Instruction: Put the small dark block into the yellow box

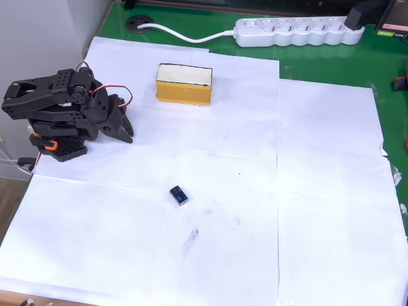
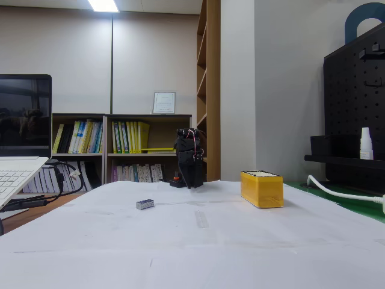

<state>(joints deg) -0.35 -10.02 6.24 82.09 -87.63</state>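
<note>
**Arm folded at the edge, block alone on the paper**

The worktop (image 1: 319, 70) is green and mostly covered by large white paper sheets (image 1: 319, 191) laid edge to edge. In the fixed view a bookshelf (image 2: 120, 144) full of books lines the far wall, with a laptop (image 2: 18, 162) at the left edge and a black pegboard (image 2: 355, 108) on the right.

The black robot arm (image 1: 57, 108) sits folded at the left side of the overhead view, red and white wires looping over its joints and an orange piece at its base. Its hand (image 1: 122, 127) points down toward the paper, grasping nothing; the fingers look drawn together, though I cannot tell for certain from here.

A white power strip (image 1: 296, 30) lies along the top edge of the worktop, its cable running off to the left.

The yellow box (image 1: 184, 84) rests on the paper to the right of the arm in the overhead view, its pale cream top facing up.

The small dark block (image 1: 179, 195) lies flat on the paper near the middle, well apart from both the box and the hand, its blue end toward the bottom of the overhead view. In the fixed view it sits to the left of the box (image 2: 144, 204).
</note>
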